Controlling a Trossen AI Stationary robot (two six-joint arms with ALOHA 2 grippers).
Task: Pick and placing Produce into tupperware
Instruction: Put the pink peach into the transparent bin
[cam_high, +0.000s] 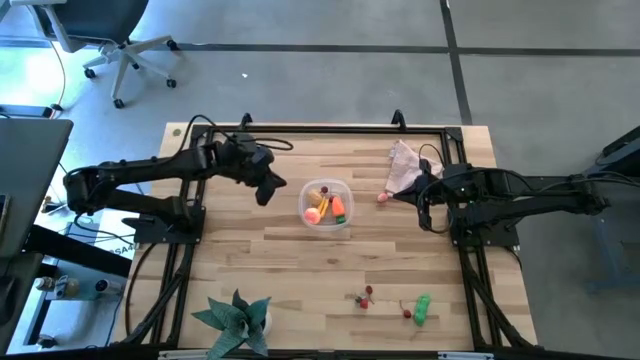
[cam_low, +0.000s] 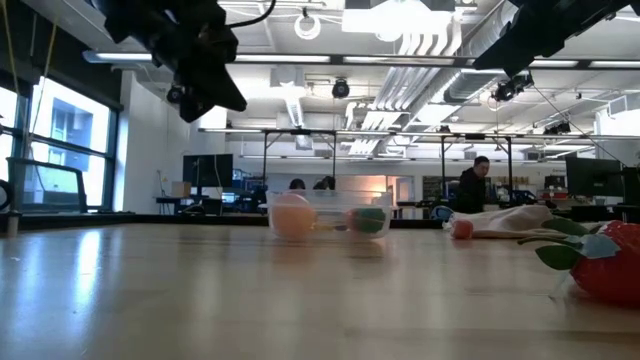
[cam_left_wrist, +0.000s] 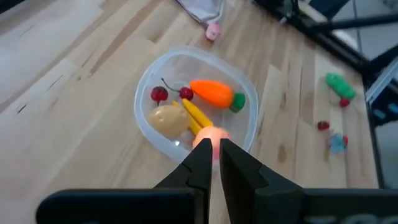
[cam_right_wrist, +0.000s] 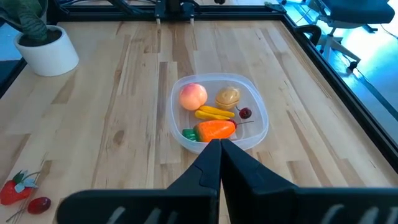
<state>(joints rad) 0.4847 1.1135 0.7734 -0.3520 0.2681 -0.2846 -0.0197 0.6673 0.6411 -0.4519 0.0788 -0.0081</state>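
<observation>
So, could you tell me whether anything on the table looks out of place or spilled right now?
Nothing is spilled or damaged. The tupperware sits upright holding the carrot, potato, peach, yellow sticks and two cherries. Still loose on the table: the green pepper, the cherries and a small pink piece beside the cloth.

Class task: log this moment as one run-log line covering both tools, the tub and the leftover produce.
left tool: shut, empty, beside tub | right tool: shut, empty | tub: carrot, potato, peach inside | outside: pepper
</observation>
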